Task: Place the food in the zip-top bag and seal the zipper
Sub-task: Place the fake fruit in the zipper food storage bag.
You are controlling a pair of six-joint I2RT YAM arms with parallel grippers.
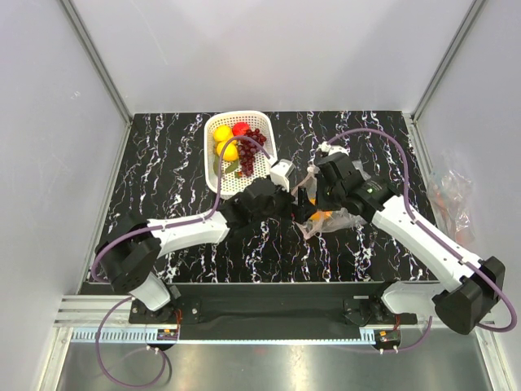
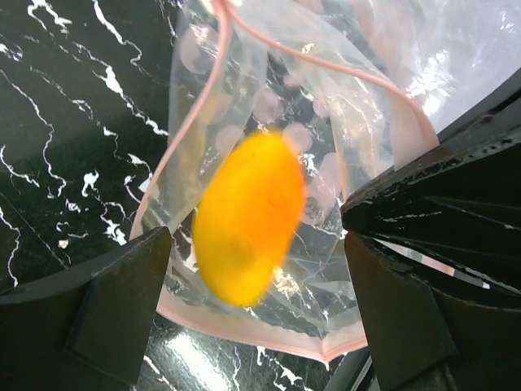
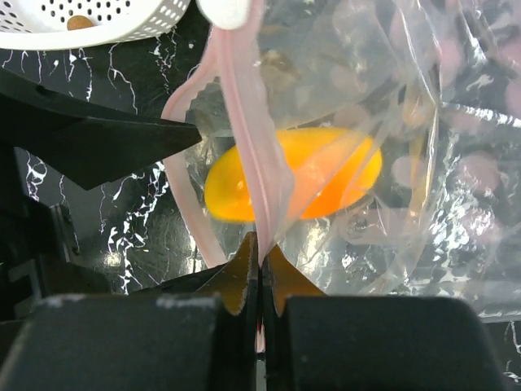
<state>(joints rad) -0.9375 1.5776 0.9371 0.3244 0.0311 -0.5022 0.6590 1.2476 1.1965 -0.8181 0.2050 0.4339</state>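
Marble table point(image 1: 163, 163); left gripper point(image 2: 256, 301) spread near orange piece point(image 2: 248, 216); right wrist alone shows right gripper point(image 3: 260, 277) pinching zipper point(image 3: 244, 122).

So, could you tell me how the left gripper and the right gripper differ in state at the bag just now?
The left gripper stands wide open, while the right gripper is shut. The left gripper grips nothing, the orange piece sitting untouched between its fingers, whereas the right gripper pinches the pink zipper of the zip-top bag. Both sit at the bag's mouth.
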